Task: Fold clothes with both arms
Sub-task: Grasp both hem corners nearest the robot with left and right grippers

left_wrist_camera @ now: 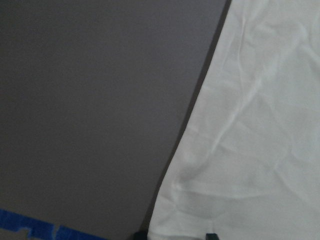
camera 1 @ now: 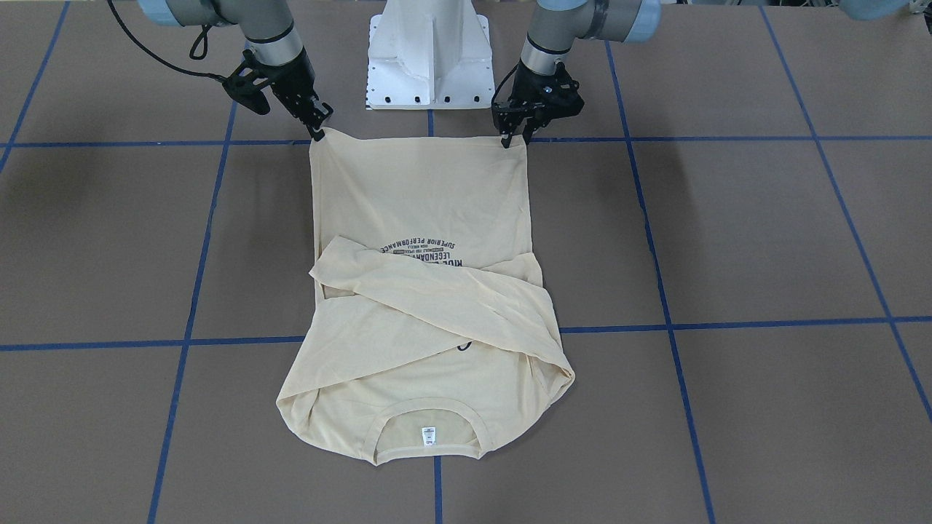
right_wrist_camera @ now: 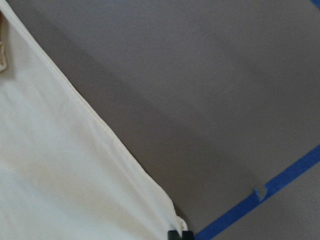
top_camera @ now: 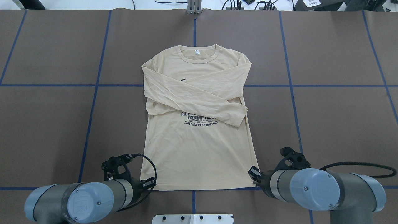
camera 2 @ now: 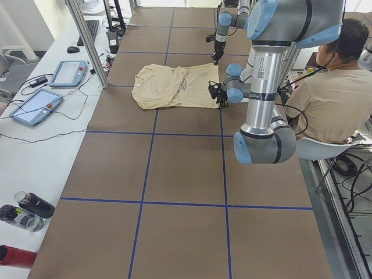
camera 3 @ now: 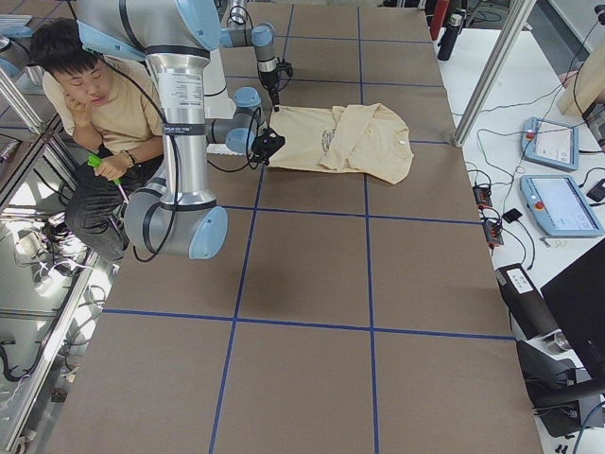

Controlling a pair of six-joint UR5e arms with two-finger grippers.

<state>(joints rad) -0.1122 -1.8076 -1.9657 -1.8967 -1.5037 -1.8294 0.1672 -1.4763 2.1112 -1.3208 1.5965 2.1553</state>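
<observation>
Shirt (top_camera: 196, 149): lies flat and face up in the middle of the table (top_camera: 46, 124), hem (top_camera: 199, 186) toward the robot's edge, collar (top_camera: 199, 61) toward the far edge. Has both sleeves (top_camera: 192, 99) crossed over the chest, hiding the upper part of the print (top_camera: 200, 120).

Right gripper (camera 1: 318, 133): sits at the hem corner on its own side and looks closed on it, with the cloth drawn into a small peak at the tips. Left gripper (camera 1: 515, 141): stands at the other hem corner, tips a little apart, cloth between them. Cannot tell if clamped already or only astride.

Could go wrong first at the left corner. With a weak or missing clamp, probably a slip on the lift, then one side up, the other on the table, and a skewed fold.

Could also go wrong by pinching only the upper layer of this thin jersey: back layer left behind, hem opened like a bag.

Further danger from the sleeves. Loose on top and not pinned, so likely to slide or bunch when carrying the hem toward the collar, above all with a low or fast move dragging cloth over cloth.

Uneven height or speed between the two arms: diagonal wrinkles, hem not parallel to the collar. Too strong a pull toward the robot's edge: whole shirt dragged along the table instead of lifted.
</observation>
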